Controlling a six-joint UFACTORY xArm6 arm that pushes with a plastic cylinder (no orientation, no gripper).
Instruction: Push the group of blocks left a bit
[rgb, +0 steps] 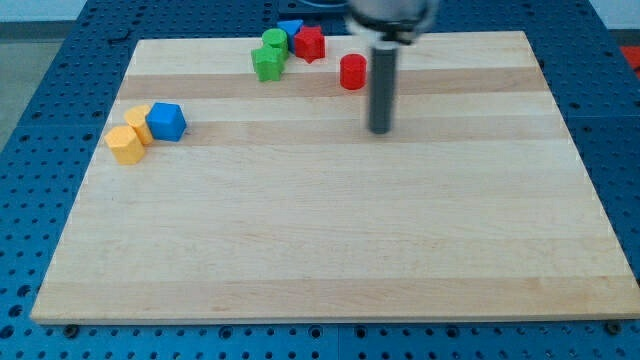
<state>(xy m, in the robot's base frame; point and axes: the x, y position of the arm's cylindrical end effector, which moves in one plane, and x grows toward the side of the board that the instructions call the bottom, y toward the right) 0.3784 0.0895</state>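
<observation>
A blue cube (166, 121) and two yellow blocks (139, 118) (125, 144) sit packed together near the board's left edge. My tip (380, 130) stands far to their right, in the upper middle of the board, just below and right of a red cylinder (352, 72). It touches no block.
At the view's top a second cluster holds two green blocks (267, 63) (274, 41), a red block (310, 43) and a small blue block (291, 27). The wooden board (330, 230) lies on a blue perforated table.
</observation>
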